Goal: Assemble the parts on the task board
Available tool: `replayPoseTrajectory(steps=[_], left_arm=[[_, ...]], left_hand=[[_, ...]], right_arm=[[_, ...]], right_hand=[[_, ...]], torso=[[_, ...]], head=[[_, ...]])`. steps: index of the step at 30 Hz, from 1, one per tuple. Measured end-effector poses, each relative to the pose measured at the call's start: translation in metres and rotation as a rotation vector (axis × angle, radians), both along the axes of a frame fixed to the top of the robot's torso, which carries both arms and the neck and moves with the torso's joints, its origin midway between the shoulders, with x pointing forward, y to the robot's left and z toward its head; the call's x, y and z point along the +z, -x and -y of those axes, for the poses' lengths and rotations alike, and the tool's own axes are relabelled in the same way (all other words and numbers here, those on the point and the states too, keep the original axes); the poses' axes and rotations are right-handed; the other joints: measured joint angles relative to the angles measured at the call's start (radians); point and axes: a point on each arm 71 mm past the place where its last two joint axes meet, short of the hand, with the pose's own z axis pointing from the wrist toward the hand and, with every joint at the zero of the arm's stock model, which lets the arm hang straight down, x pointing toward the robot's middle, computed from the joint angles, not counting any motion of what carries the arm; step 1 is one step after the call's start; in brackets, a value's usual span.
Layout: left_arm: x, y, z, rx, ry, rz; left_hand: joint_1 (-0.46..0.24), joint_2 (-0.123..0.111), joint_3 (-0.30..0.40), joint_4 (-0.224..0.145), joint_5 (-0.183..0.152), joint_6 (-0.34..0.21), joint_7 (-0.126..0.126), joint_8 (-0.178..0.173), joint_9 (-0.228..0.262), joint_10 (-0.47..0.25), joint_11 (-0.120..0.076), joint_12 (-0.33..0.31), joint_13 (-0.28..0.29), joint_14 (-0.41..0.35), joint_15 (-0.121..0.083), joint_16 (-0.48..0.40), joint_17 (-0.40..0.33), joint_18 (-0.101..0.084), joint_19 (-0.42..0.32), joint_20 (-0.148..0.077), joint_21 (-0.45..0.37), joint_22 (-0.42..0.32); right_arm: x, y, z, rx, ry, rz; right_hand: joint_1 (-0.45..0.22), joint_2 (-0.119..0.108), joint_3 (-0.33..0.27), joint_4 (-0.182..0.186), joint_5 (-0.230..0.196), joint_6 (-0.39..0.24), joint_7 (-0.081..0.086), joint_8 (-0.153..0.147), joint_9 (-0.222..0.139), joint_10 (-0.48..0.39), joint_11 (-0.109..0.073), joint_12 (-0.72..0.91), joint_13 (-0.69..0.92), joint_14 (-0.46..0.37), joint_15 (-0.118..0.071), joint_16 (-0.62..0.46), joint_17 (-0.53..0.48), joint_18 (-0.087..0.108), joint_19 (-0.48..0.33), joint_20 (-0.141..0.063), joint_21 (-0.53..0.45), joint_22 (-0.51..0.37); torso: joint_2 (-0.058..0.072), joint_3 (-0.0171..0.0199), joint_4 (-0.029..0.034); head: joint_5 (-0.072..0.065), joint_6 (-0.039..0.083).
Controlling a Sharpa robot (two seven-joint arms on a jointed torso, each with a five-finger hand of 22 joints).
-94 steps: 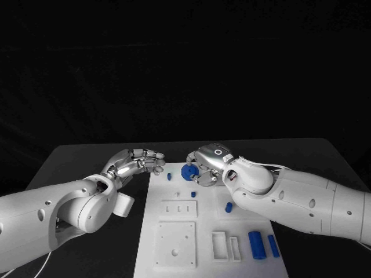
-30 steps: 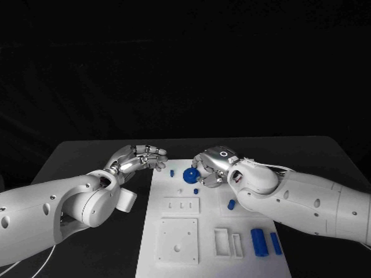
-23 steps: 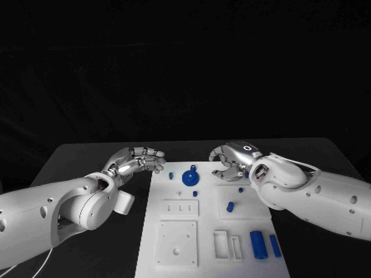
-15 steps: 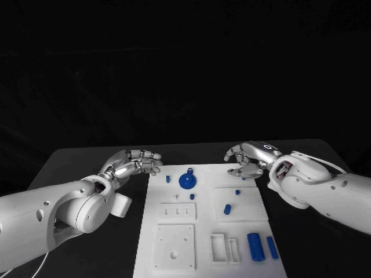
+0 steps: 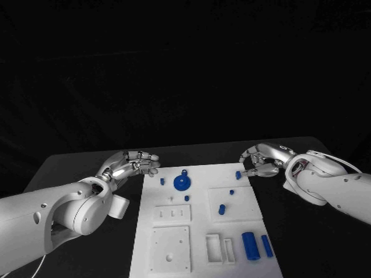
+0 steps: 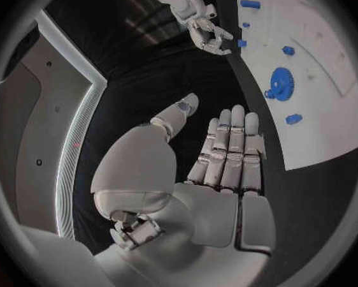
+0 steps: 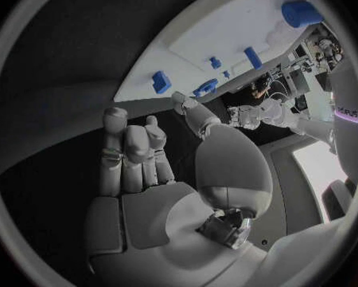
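The white task board (image 5: 204, 229) lies in the middle of the black table. A blue gear (image 5: 182, 184) sits near the board's far left end, with no hand touching it. My right hand (image 5: 265, 160) hovers just off the board's far right corner, fingers loosely bent and apart, holding nothing. A small blue piece (image 5: 238, 174) lies beside it on the board. My left hand (image 5: 132, 164) hovers off the far left corner, fingers straight and empty, as the left wrist view (image 6: 223, 162) confirms. The gear (image 6: 281, 84) also shows there.
Small blue pegs (image 5: 221, 209) lie mid-board, and two blue cylinders (image 5: 250, 245) lie near the right front corner. White recessed blocks (image 5: 170, 248) stand on the board's near left. Bare black table (image 5: 77, 168) flanks the board on both sides.
My right hand has let go of the blue gear and drawn away to the right, off the board's far corner. The gear stays on the board. My left hand has hardly moved.
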Motion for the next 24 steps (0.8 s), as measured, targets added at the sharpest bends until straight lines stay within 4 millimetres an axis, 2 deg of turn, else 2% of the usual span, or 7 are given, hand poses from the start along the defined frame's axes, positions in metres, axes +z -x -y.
replayPoseTrajectory(steps=[3, 8, 12, 22, 24], left_arm=[[0.0, -0.001, 0.0, 0.001, -0.001, 0.0], [0.0, -0.001, 0.0, 0.0, -0.001, 0.0], [0.0, -0.002, 0.0, 0.001, -0.001, 0.0], [-0.001, -0.002, -0.001, 0.002, -0.002, 0.0], [-0.001, -0.002, 0.0, 0.001, -0.002, 0.0]], left_hand=[[0.0, 0.0, 0.0, 0.0, 0.0, 0.0, 0.0, 0.0, 0.0, 0.0, 0.0, 0.0, 0.0, 0.0, 0.0, 0.0, 0.0, 0.0, 0.0, 0.0, 0.0, 0.0], [0.0, 0.0, 0.0, 0.0, 0.0, 0.0, 0.0, 0.0, 0.0, 0.0, 0.0, 0.0, 0.0, 0.0, 0.0, 0.0, 0.0, -0.001, 0.0, 0.0, 0.0, 0.0], [0.0, 0.0, 0.0, 0.0, 0.0, 0.0, 0.0, 0.0, 0.0, 0.0, 0.0, 0.0, 0.0, 0.0, 0.0, 0.0, 0.0, -0.001, 0.0, 0.0, 0.0, 0.0], [0.0, 0.0, 0.0, 0.0, 0.0, 0.0, 0.0, 0.0, 0.0, 0.0, 0.0, 0.0, 0.0, 0.0, 0.0, 0.0, 0.0, -0.003, 0.0, 0.0, 0.0, 0.0], [0.0, 0.0, 0.0, 0.0, 0.0, 0.0, 0.0, 0.0, 0.0, 0.0, 0.0, 0.0, 0.0, 0.0, 0.0, 0.0, 0.0, -0.003, 0.0, 0.0, 0.0, 0.0]], right_arm=[[-0.004, -0.001, 0.003, -0.003, -0.005, -0.016], [-0.015, -0.003, 0.002, 0.002, -0.011, -0.044], [-0.021, -0.003, 0.001, 0.008, -0.014, -0.061], [-0.026, -0.005, 0.001, 0.01, -0.015, -0.077], [-0.027, -0.005, 0.0, 0.012, -0.015, -0.079]], right_hand=[[0.0, 0.0, -0.012, -0.004, 0.005, -0.001, 0.001, 0.0, -0.002, 0.0, 0.0, 0.0, 0.0, 0.0, 0.0, 0.0, 0.0, 0.0, -0.003, 0.0, 0.0, 0.0], [0.0, 0.0, -0.038, -0.005, 0.008, -0.003, 0.003, 0.0, -0.006, -0.009, 0.002, -0.001, -0.001, 0.0, 0.0, -0.004, 0.0, 0.0, -0.007, 0.003, -0.004, 0.0], [0.0, 0.0, -0.044, -0.005, 0.014, -0.004, 0.004, 0.0, -0.006, -0.009, 0.002, -0.004, -0.001, 0.0, 0.0, -0.008, 0.0, 0.0, -0.011, 0.001, -0.008, 0.0], [0.011, 0.011, -0.058, -0.003, 0.015, -0.005, 0.005, 0.0, -0.007, -0.009, 0.002, -0.004, -0.001, -0.001, 0.001, -0.008, 0.0, 0.0, -0.012, 0.002, -0.008, 0.0], [0.01, 0.024, -0.06, -0.005, 0.004, -0.005, 0.005, 0.0, -0.007, -0.009, 0.002, -0.004, -0.001, -0.001, 0.001, -0.008, 0.0, 0.0, -0.012, 0.002, -0.012, 0.0]], torso=[[0.0, 0.0006, 0.0001], [0.001, -0.0017, 0.0012], [0.002, -0.003, 0.0018], [0.001, -0.0055, 0.0005], [0.001, -0.0055, 0.0001]], head=[[-0.001, -0.002], [-0.001, -0.002], [-0.001, -0.008], [0.0, -0.018], [0.0, -0.019]])
